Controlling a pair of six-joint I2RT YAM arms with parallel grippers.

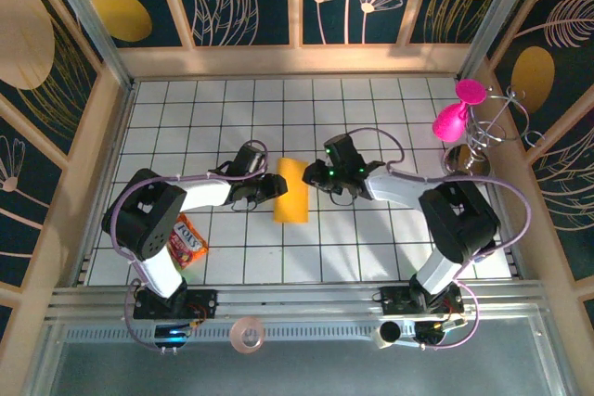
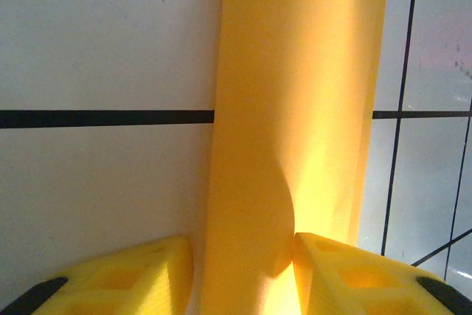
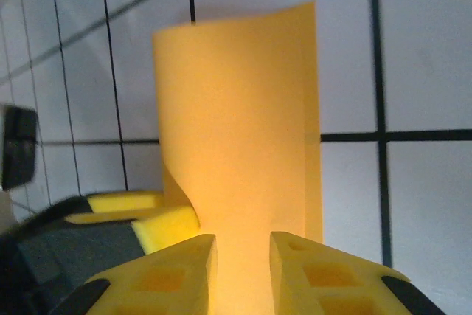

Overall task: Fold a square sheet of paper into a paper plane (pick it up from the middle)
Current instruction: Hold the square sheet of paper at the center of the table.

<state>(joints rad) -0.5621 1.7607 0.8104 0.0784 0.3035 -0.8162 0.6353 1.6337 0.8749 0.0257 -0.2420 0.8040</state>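
White gridded table [image 1: 371, 248]; folded orange-yellow square sheet of paper [image 1: 290, 190] ran away from me.
My left gripper [image 1: 276, 188] and right gripper [image 1: 316, 178] straddled its opposite edges, narrow; grip uncertain.

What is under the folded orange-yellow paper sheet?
Only the white tiled table shows around the folded orange-yellow paper sheet; the spot right beneath is covered.

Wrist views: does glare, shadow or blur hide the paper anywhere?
Left wrist: the square sheet of paper glows overexposed near the bottom, a curved shadow across its lower middle; edges sharp. Right wrist: paper evenly lit, grid lines behind soft, left margin dim and blurred. Top external: sunlit streaks on the table, paper clear.
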